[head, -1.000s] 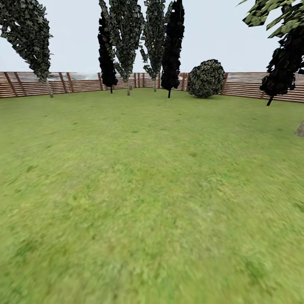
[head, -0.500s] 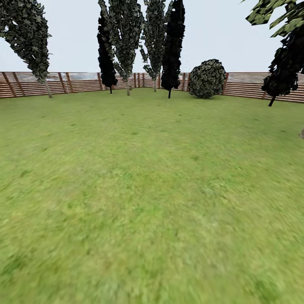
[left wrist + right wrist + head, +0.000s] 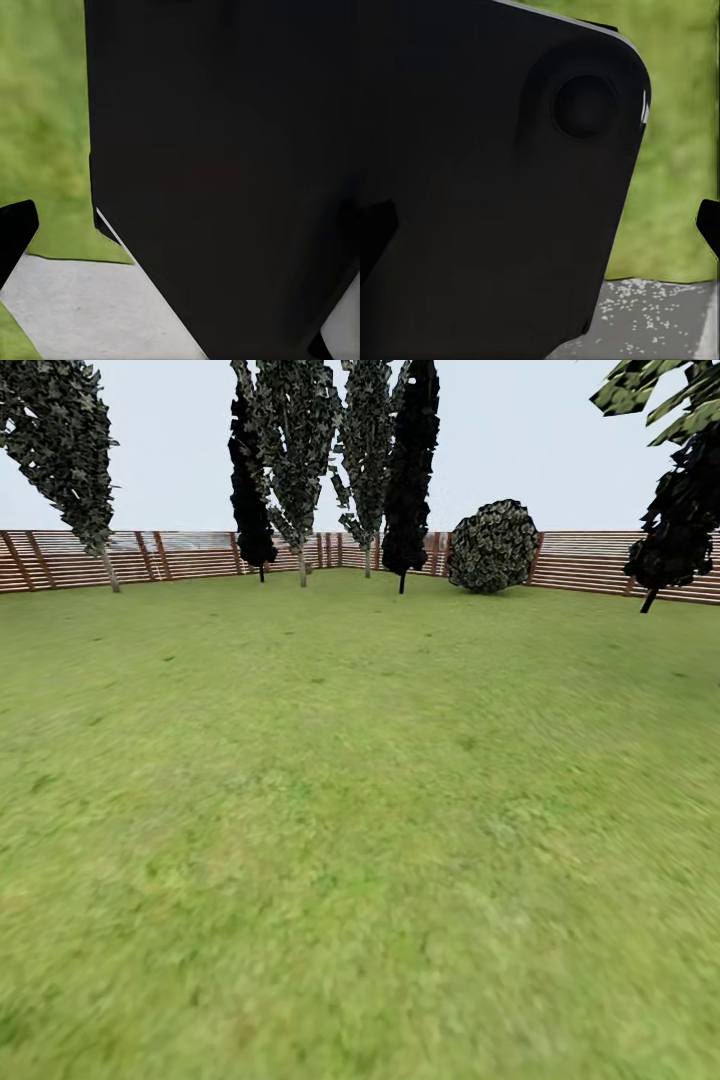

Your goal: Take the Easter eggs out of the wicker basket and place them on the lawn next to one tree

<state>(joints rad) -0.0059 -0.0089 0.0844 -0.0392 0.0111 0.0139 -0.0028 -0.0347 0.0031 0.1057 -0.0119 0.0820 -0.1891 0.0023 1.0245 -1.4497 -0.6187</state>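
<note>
The lawn [image 3: 360, 810] spreads ahead as mottled green grass up to the garden's slat fence [image 3: 200, 555]. The Easter eggs and the wicker basket are out of view. A tree [image 3: 62, 450] with a pale slanted trunk stands at the far left by the fence, and similar trees [image 3: 298, 450] stand at the back middle. My left gripper [image 3: 169, 240] has one black fingertip [image 3: 13, 234] at the frame's edge over grass. My right gripper [image 3: 540, 225] has a fingertip [image 3: 709, 225] at the opposite edge. Both look open and hold nothing.
Tall dark cypresses [image 3: 410, 460] and a round bush [image 3: 490, 547] stand at the back fence. A dark leaning tree [image 3: 680, 520] is at the right. Black robot body [image 3: 487, 195] blocks much of both wrist views, above a grey base panel [image 3: 90, 307].
The whole head view has crept forward: side trees have slid outward and the trunk at the right edge has left the picture. Nothing in the garden itself has moved.
</note>
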